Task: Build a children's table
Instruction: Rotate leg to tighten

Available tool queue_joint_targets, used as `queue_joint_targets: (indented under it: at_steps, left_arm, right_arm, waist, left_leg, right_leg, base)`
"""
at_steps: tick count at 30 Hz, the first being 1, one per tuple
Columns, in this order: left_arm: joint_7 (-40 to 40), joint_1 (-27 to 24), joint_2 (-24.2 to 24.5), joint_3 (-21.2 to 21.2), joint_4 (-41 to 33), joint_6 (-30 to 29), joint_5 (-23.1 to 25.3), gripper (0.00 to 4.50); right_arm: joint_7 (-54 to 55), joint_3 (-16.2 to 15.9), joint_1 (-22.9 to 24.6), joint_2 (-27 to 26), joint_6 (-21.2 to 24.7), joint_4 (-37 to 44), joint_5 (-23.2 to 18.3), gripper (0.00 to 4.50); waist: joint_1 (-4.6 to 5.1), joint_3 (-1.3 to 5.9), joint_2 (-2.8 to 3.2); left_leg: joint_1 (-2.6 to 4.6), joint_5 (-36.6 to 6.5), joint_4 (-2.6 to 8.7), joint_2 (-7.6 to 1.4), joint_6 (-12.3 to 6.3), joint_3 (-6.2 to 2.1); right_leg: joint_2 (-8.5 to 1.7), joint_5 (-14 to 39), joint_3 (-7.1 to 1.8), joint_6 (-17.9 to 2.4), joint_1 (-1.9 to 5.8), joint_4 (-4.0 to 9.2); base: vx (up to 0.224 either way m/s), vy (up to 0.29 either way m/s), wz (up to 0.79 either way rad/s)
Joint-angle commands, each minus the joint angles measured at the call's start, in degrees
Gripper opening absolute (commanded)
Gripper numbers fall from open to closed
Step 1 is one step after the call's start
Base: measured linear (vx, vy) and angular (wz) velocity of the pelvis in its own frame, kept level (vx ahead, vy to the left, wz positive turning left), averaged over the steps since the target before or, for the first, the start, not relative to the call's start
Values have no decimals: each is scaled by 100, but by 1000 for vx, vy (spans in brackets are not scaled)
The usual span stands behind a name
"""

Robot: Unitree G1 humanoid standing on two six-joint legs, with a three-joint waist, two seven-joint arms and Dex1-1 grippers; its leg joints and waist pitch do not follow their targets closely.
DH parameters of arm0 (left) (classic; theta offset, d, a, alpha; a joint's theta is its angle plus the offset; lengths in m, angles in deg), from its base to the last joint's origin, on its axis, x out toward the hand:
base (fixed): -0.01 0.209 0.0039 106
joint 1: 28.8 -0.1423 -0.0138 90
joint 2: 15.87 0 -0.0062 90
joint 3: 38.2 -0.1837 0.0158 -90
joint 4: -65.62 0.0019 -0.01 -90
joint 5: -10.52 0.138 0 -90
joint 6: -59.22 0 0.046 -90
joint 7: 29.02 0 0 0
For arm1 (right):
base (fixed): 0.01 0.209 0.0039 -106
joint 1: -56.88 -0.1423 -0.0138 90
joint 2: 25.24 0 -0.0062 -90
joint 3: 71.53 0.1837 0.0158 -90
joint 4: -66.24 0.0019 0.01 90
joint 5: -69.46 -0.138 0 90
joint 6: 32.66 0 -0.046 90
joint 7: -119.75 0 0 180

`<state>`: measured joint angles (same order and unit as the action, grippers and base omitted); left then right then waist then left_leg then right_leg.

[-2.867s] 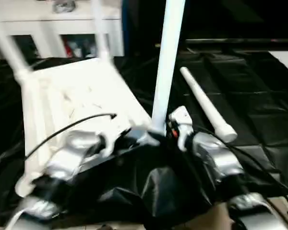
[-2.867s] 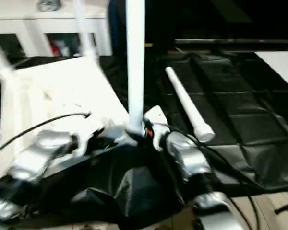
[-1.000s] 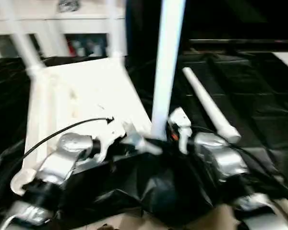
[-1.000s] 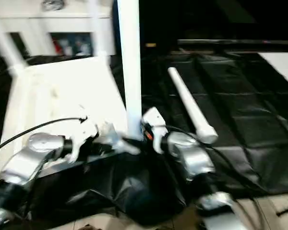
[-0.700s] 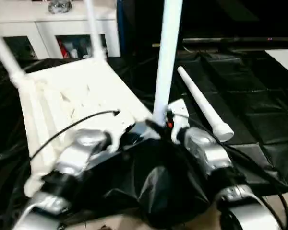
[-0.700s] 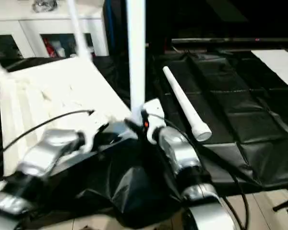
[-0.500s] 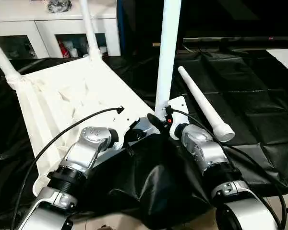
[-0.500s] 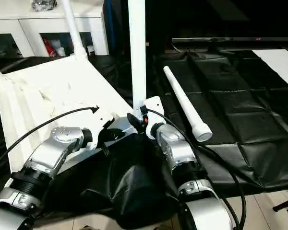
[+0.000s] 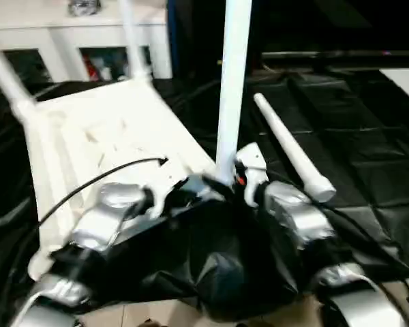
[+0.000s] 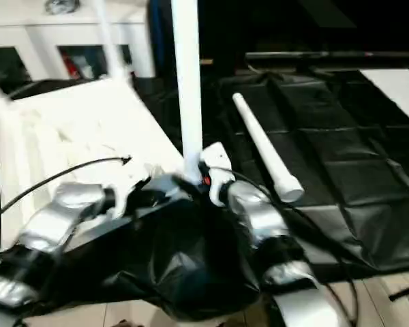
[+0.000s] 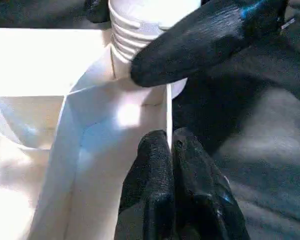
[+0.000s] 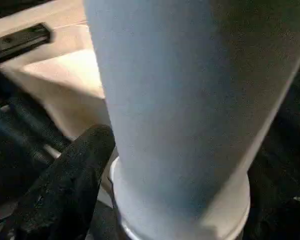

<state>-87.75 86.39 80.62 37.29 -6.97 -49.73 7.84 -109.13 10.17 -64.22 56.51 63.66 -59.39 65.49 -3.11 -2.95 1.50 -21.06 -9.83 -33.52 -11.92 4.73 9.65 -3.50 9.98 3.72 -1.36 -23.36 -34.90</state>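
Children's table parts lie on a black sheet (image 9: 368, 170) spread over a table. Reference landmark: the white tabletop (image 9: 102, 146), turned underside up (ribs visible) and tilted, its near edge toward the robot.

Legs:
- Two legs (image 9: 133, 41) (image 9: 7, 75) stand in the far corner sockets of the tabletop and rise past the upper picture edge.
- A third leg (image 9: 230, 88) stands upright at the near right corner of the tabletop, its lower end in the round corner socket (image 11: 140, 30); threads show at the junction in the left wrist view.
- The fourth leg (image 9: 290, 146) lies loose on the black sheet, to the right of the tabletop and apart from it, wider end toward the robot.

Grippers:
- Left gripper (image 11: 170, 160): fingers pressed together, pinching the thin side wall of the tabletop just below the near right corner socket.
- Right gripper (image 9: 225, 178): at the base of the upright third leg. One black finger (image 12: 65, 185) lies against the leg's lower end (the other finger is behind the leg); the jaws are about half open.

Behind the tabletop stands a white cabinet (image 9: 75, 30) with glass doors.
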Motion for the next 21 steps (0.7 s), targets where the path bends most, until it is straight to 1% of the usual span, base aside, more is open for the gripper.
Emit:
queue_joint_targets:
  at_steps: [1,2,3,4,6,7,8,10,12,14,15,18,19,20,21]
  left_arm:
    - [-343,90,-39,-130,-394,222,-287,0]
    - [-405,69,6,-126,-419,230,-300,0]
    - [-537,14,117,-115,-460,264,-309,0]
    - [-624,-22,199,-121,-485,286,-305,0]
    - [-725,-58,286,-137,-510,299,-306,0]
    - [-779,-70,316,-142,-521,298,-328,0]
    - [-803,-77,322,-140,-529,296,-343,0]
    - [-832,-86,331,-137,-543,277,-357,0]
    - [-879,-106,347,-141,-577,250,-372,0]
    - [-916,-114,364,-146,-595,237,-383,0]
    - [-924,-112,367,-147,-595,234,-385,0]
    - [-917,-103,374,-154,-577,249,-380,0]
    - [-889,-104,369,-157,-568,253,-365,0]
    - [-883,-104,368,-157,-566,254,-361,0]
    - [-843,-102,357,-153,-556,250,-350,0]
  right_arm:
    - [-584,-303,72,56,69,337,-111,369]
    - [-723,-325,102,140,74,417,-134,369]
    - [-1044,-383,171,352,81,595,-188,369]
    - [-1240,-412,211,490,138,707,-229,369]
    - [-1457,-424,242,625,227,818,-290,369]
    - [-1536,-422,248,671,233,854,-301,354]
    - [-1554,-421,253,683,226,871,-296,354]
    - [-1591,-420,243,707,261,883,-296,334]
    - [-1605,-423,231,719,282,888,-294,327]
    - [-1610,-439,218,728,310,910,-310,304]
    - [-1608,-443,208,725,318,909,-316,295]
    - [-1650,-469,212,716,362,938,-326,281]
    - [-1655,-495,227,700,381,934,-315,277]
    - [-1654,-499,230,696,381,932,-312,276]
    - [-1627,-507,237,680,376,918,-299,276]
  waist:
    - [-13,351,32]
    - [-24,348,34]
    - [-45,348,29]
    - [-62,355,28]
    - [-83,360,25]
    - [-92,358,25]
    - [-98,357,23]
    - [-111,357,24]
    - [-119,358,23]
    - [-135,363,8]
    - [-144,367,17]
    - [-156,368,15]
    - [-158,361,19]
    - [-158,364,9]
    - [-160,362,15]
  left_leg:
    - [64,-1546,394,-121,-168,-7]
    - [66,-1547,396,-121,-164,-5]
    - [70,-1545,397,-122,-165,-6]
    - [63,-1488,389,-124,-180,1]
    - [52,-1417,385,-124,-201,-3]
    - [54,-1418,381,-117,-206,4]
    - [55,-1421,383,-118,-202,4]
    - [62,-1446,384,-117,-161,0]
    - [65,-1446,385,-116,-138,-3]
    - [61,-1393,380,-115,-145,1]
    - [57,-1348,380,-118,-153,-2]
    - [61,-1341,377,-114,-147,1]
    - [58,-1364,382,-116,-143,-1]
    - [61,-1375,380,-113,-141,2]
    - [61,-1397,381,-113,-133,-1]
  right_leg:
    - [-377,1432,-260,-1149,300,450]
    - [-373,1458,-262,-1138,295,448]
    - [-371,1483,-262,-1113,293,453]
    - [-375,1410,-269,-1105,297,442]
    - [-373,1340,-264,-1106,304,429]
    - [-368,1363,-261,-1119,299,433]
    - [-372,1391,-261,-1119,298,439]
    - [-377,1507,-261,-1101,289,448]
    - [-373,1527,-260,-1088,289,447]
    - [-371,1469,-261,-1081,294,444]
    - [-372,1410,-260,-1087,296,432]
    - [-369,1385,-259,-1087,293,430]
    - [-372,1425,-256,-1082,290,437]
    - [-370,1448,-256,-1071,291,440]
    - [-375,1496,-257,-1061,289,441]
  base:
    - [0,0,0]
    - [0,0,0]
    - [0,0,0]
    - [0,0,0]
    - [0,0,0]
    - [0,0,0]
    - [0,0,0]
    - [0,0,0]
    - [0,0,0]
    - [0,0,0]
    - [0,0,0]
    - [0,0,0]
    - [0,0,0]
    - [0,0,0]
    - [0,0,0]
